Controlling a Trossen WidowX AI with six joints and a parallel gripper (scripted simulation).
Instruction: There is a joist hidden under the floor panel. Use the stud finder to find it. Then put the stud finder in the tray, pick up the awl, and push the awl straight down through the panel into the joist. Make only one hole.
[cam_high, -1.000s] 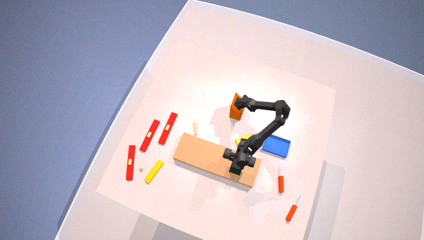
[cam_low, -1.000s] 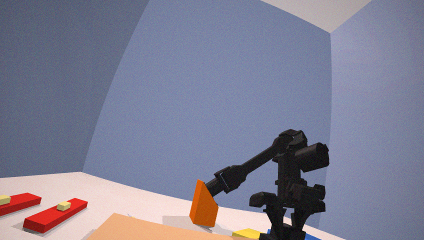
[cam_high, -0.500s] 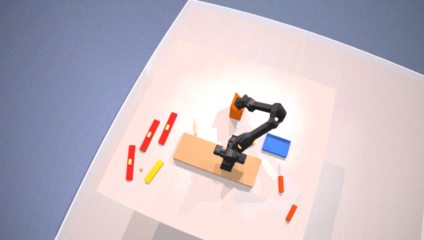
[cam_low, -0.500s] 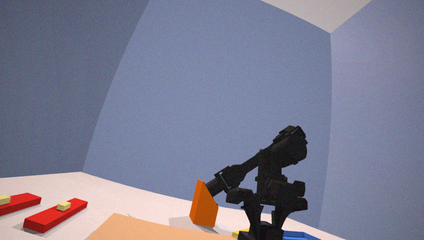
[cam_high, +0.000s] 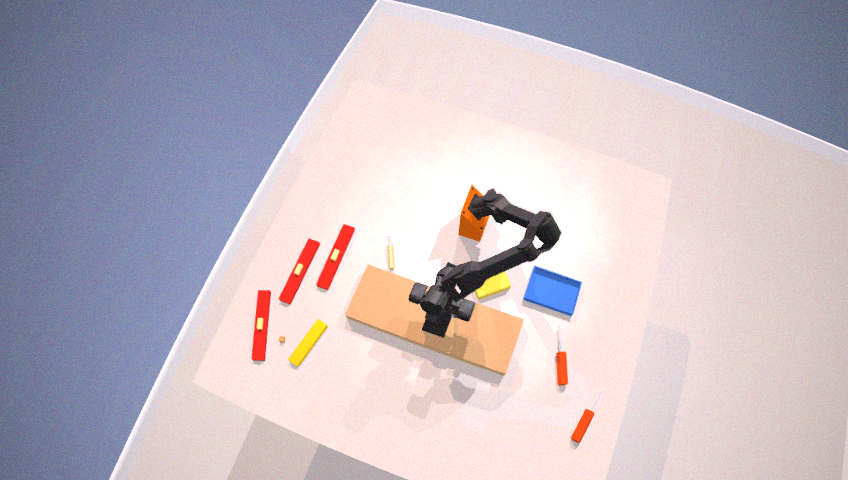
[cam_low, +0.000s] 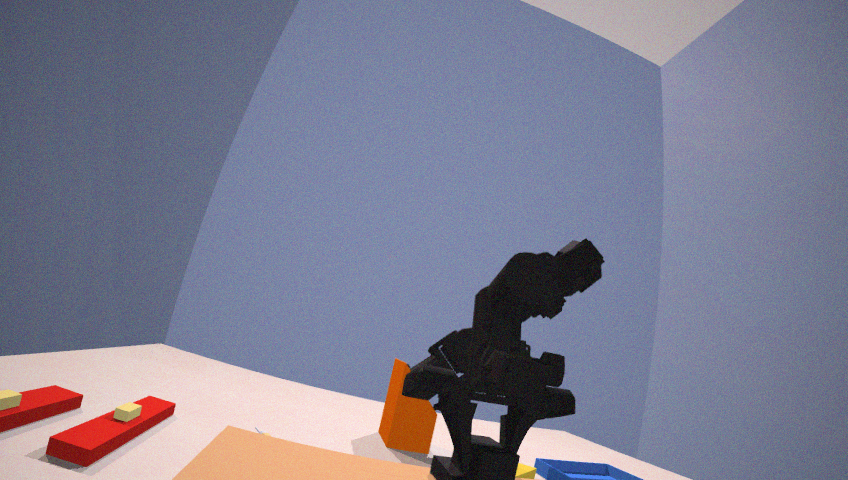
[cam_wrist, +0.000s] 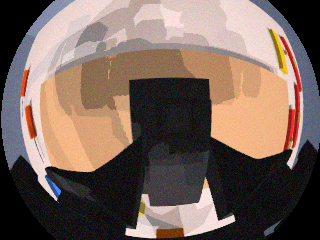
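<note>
My gripper (cam_high: 436, 320) (cam_low: 483, 459) (cam_wrist: 172, 138) is shut on the black stud finder (cam_high: 436, 326) (cam_wrist: 170, 110), above the middle to right part of the tan floor panel (cam_high: 380, 297) (cam_low: 285, 460) (cam_wrist: 255, 130). I cannot tell whether the stud finder touches the panel. Its display is not readable. The blue tray (cam_high: 553, 292) stands right of the panel. Two orange-handled tools with thin metal shafts, one nearer (cam_high: 561, 368) and one farther out (cam_high: 582, 425), lie at the right. A pale-handled pointed tool (cam_high: 390, 257) lies behind the panel. I cannot tell for certain which is the awl. The joist is hidden.
A yellow block (cam_high: 492, 286) lies between panel and tray, partly under the arm. Several red levels lie at the left, one of them (cam_high: 345, 237) (cam_low: 89, 440) nearest the panel. A yellow bar (cam_high: 308, 343) and a small brown cube (cam_high: 282, 339) lie there too. The orange base (cam_high: 473, 228) (cam_low: 407, 425) stands behind.
</note>
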